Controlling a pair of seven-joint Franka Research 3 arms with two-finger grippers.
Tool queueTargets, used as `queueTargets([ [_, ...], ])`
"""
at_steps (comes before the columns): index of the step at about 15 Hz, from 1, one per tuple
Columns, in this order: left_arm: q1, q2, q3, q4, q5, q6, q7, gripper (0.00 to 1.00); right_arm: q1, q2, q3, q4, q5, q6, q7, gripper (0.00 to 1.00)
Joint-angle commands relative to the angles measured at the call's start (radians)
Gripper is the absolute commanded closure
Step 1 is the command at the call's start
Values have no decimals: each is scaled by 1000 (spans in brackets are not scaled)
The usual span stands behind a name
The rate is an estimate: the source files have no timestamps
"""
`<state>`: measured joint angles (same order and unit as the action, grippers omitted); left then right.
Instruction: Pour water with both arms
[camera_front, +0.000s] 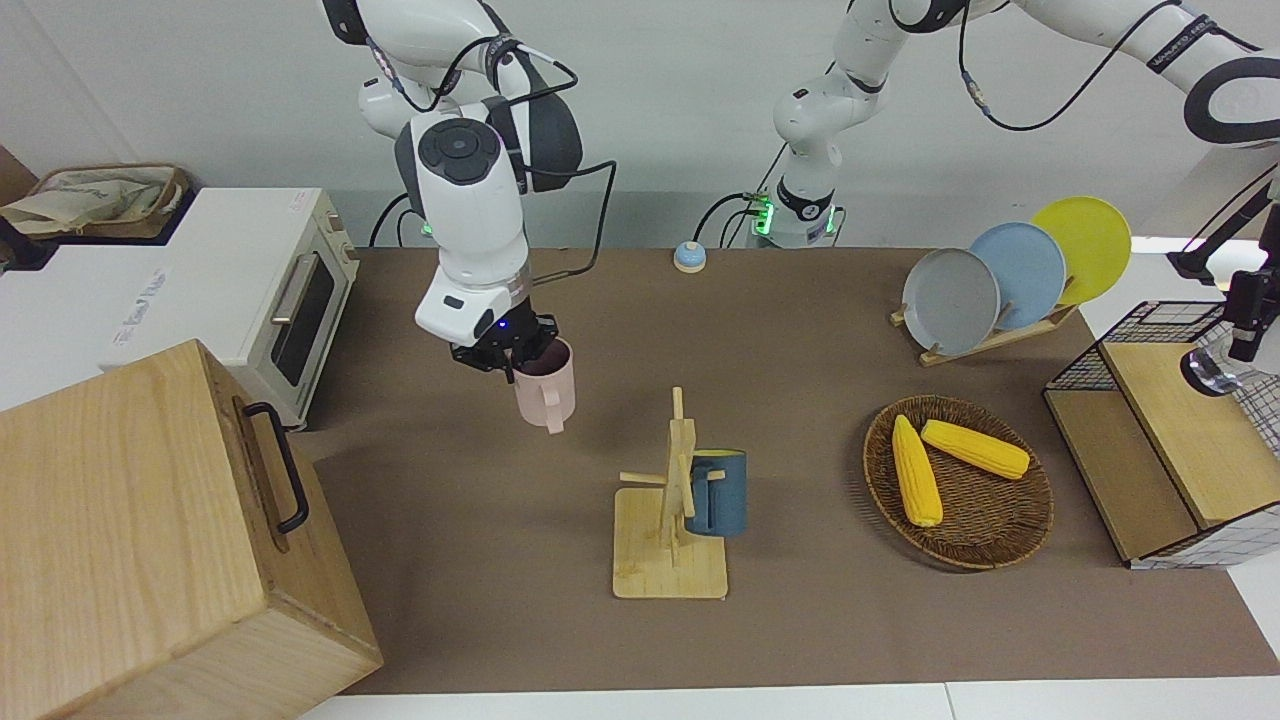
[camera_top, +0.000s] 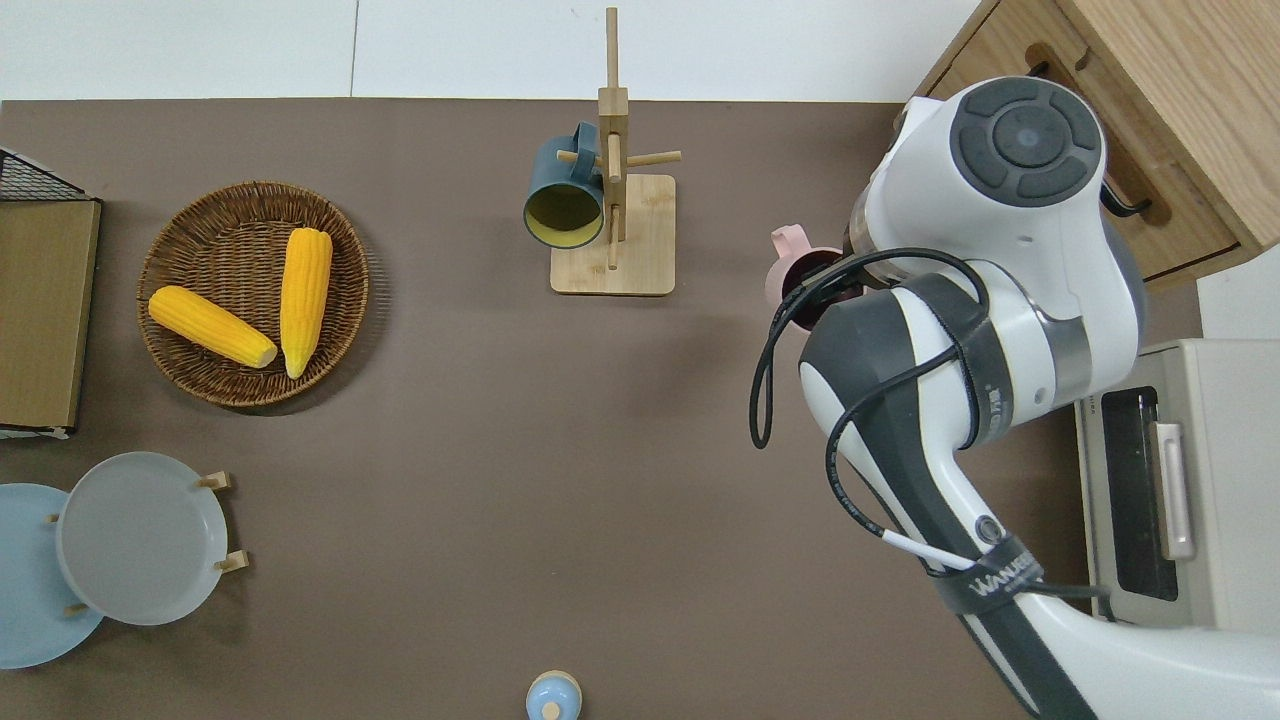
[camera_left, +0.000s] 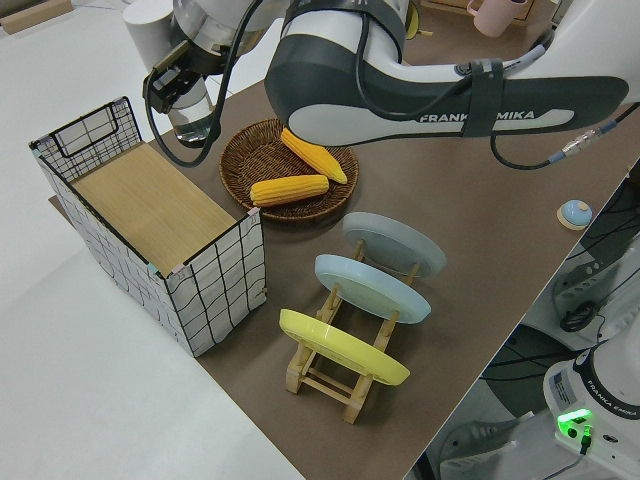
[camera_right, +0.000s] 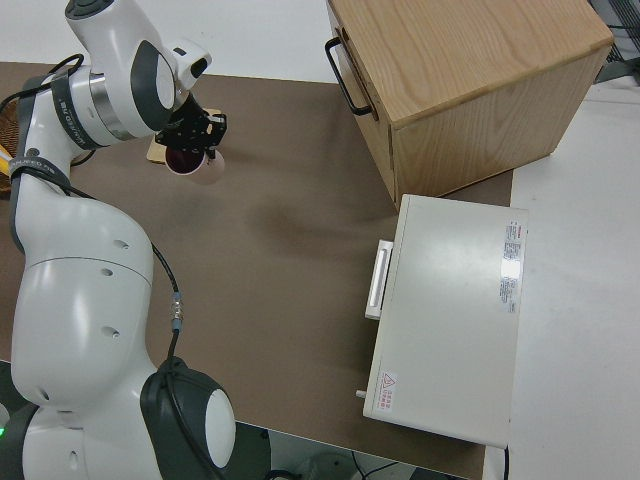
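My right gripper (camera_front: 510, 357) is shut on the rim of a pink mug (camera_front: 545, 392), holding it upright in the air. In the overhead view the pink mug (camera_top: 789, 262) hangs over bare brown mat between the mug rack (camera_top: 612, 270) and the wooden box (camera_top: 1150, 110); the arm hides most of it. The right side view shows the right gripper (camera_right: 196, 135) clamped on the mug (camera_right: 198, 167). At the left arm's end of the table, my left gripper (camera_left: 173, 85) is shut on a white cylinder with a clear end (camera_left: 196, 120) above the wire crate (camera_left: 130, 200).
A blue mug (camera_front: 720, 495) hangs on the wooden mug rack (camera_front: 670, 565). A wicker basket (camera_front: 1000, 555) holds two corn cobs. A plate rack (camera_front: 1000, 275) carries three plates. A toaster oven (camera_front: 250, 280) and a wooden box (camera_front: 150, 540) stand at the right arm's end. A small blue bell (camera_front: 689, 257) sits near the robots.
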<state>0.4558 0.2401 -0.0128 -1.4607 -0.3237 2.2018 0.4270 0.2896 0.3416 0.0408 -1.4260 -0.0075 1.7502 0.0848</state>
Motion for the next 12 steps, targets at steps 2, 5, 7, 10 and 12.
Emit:
queueTargets([
  [2,-68,-174,10,-162,74,-11,-132,1000,100,-21,2,-54,81,-1,245,1000],
  [5,-127,-269,7,-278,161,-11,-244,1000,152,-18,1,-54,145,3,331,1000],
  [7,-169,-335,7,-352,195,-13,-299,1000,195,-9,2,-53,156,14,398,1000],
  [10,-206,-450,-24,-499,251,-14,-384,1000,281,52,2,-30,195,44,576,1000],
  [12,-204,-501,-65,-568,262,-14,-428,1000,315,86,2,-17,221,97,628,1000],
])
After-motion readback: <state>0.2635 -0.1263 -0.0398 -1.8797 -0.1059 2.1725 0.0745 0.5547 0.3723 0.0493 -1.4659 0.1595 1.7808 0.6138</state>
